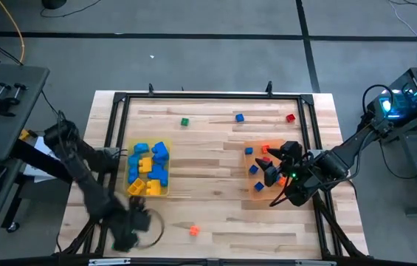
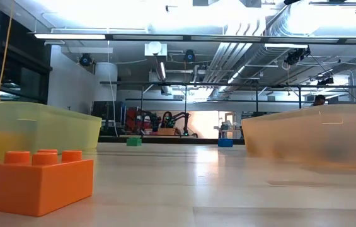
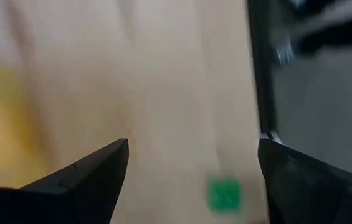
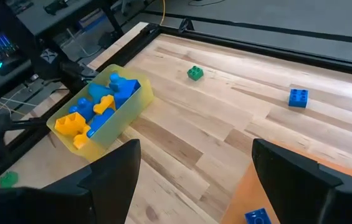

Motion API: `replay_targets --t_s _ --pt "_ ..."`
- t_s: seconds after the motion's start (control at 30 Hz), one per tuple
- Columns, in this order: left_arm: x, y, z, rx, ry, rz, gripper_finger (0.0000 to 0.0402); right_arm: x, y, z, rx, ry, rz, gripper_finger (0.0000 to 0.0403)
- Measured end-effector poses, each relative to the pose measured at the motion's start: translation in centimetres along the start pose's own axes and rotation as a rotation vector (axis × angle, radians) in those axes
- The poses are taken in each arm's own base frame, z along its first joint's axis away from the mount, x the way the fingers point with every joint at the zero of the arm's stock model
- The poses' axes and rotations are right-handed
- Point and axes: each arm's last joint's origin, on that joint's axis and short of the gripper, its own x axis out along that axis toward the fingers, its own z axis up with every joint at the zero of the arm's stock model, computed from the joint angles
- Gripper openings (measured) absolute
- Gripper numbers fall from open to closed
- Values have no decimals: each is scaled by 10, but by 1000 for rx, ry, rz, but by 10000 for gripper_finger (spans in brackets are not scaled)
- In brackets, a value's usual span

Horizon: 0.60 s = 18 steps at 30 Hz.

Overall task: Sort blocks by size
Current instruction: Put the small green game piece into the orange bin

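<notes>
Larger blue and yellow blocks [image 1: 149, 164] lie in the yellow tray [image 1: 128, 177] at the table's left. Tiny red, blue and orange cubes [image 1: 255, 169] lie in the orange tray [image 1: 246, 193] at the right. Loose on the table are a green cube [image 1: 184, 122], a blue cube [image 1: 239, 117], a red cube [image 1: 290, 117] and an orange cube [image 1: 193, 230]. My left gripper [image 1: 143, 224] is open and empty near the table's near left corner, with a green cube [image 3: 224, 194] on the wood below it. My right gripper [image 1: 274, 174] hangs open and empty over the orange tray.
A black metal frame [image 1: 208, 95] runs round the tabletop. In the low view the orange cube [image 2: 37, 180] sits close to the camera, at the left, in front of the yellow tray [image 2: 39, 129]. Bare wood lies between the two trays.
</notes>
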Motion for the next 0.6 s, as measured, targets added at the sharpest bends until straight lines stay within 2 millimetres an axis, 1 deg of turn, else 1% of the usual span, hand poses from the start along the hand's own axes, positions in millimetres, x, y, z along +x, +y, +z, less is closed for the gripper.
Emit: replay_targets --t_s 0.1,0.2,0.27,0.37,0.47,0.6 --pt "11 -23 -20 71 142 -79 339 0 0 0 0 0 0 303" --pt "24 -35 -32 88 279 -131 339 0 0 0 0 0 0 303" --pt "30 -38 -34 88 311 -139 339 0 0 0 0 0 0 303" --pt "39 -40 -34 97 311 -141 339 0 0 0 0 0 0 303" --pt "51 -38 -36 89 323 -123 339 0 0 0 0 0 0 303" --pt "62 -33 -40 48 322 -112 339 0 0 0 0 0 0 303"
